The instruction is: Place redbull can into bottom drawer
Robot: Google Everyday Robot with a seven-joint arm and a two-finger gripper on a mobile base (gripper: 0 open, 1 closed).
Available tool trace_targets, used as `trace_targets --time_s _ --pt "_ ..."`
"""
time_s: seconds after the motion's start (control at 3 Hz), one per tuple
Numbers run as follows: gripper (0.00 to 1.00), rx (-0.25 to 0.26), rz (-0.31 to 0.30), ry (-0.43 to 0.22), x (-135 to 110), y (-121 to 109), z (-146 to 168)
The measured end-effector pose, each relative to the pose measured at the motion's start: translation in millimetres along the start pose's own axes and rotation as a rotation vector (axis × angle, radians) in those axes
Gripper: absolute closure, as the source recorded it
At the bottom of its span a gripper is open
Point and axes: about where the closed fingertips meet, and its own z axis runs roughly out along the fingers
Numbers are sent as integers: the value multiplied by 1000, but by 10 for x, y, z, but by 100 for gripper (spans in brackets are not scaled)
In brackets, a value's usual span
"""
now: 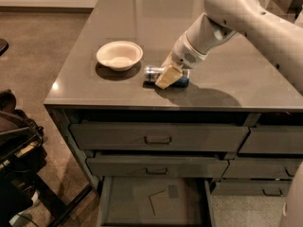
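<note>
The redbull can (pixel 151 73) lies on its side on the grey countertop (pixel 94 86), right of a white bowl (pixel 119 55). My gripper (pixel 164 78) is down at the can, covering its middle from the front, with the white arm (pixel 236 18) reaching in from the upper right. The can's silver left end and blue right end show on either side of the gripper. The bottom drawer (pixel 124 198) of the left column stands pulled open below, a shallow dark tray with pale patches on its floor.
Two closed handled drawers (pixel 158 137) sit above the open one. Narrower right-column drawers (pixel 272 141) are closed. Dark equipment (pixel 16 145) stands on the floor at the left of the cabinet.
</note>
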Motion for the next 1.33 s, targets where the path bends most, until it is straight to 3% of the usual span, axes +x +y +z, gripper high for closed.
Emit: trace_targets --time_s 0.33,0.67,1.0,1.33 --pt "100 20 45 -40 85 226 -122" --pt "100 99 117 -196 -201 817 -536" --pt "100 163 178 -329 -356 1333 -669" --pt "100 163 319 -396 149 1661 -413"
